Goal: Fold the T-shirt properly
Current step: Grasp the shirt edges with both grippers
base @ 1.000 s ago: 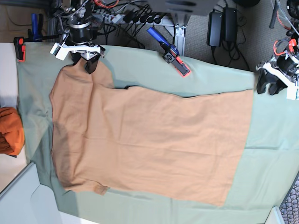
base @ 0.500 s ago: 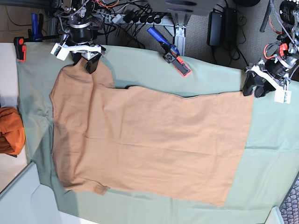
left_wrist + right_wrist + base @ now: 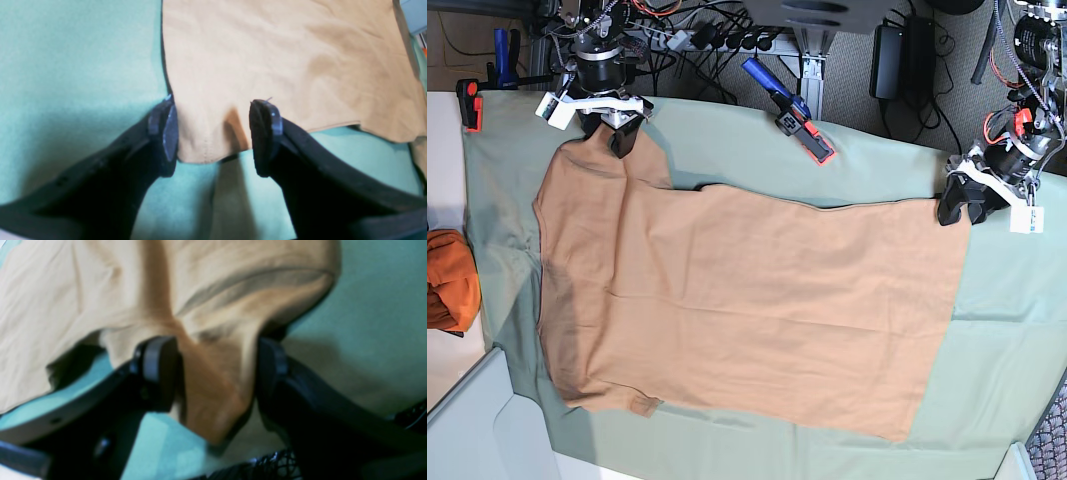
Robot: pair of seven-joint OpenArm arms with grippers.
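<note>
On the bench, over a sage-green cloth (image 3: pixel 727 135), the T-shirt (image 3: pixel 747 310) is spread flat, unfolded. The left gripper (image 3: pixel 211 131) and right gripper (image 3: pixel 213 373) are open astride its far corners; nothing is folded yet.

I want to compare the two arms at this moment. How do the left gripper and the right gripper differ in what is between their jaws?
The left gripper straddles a flat hem corner of the T-shirt; the right gripper straddles a bunched, raised fold at the sleeve. The left's cloth lies on the green cloth; the right's is lifted. Both have jaws wide apart.
</note>
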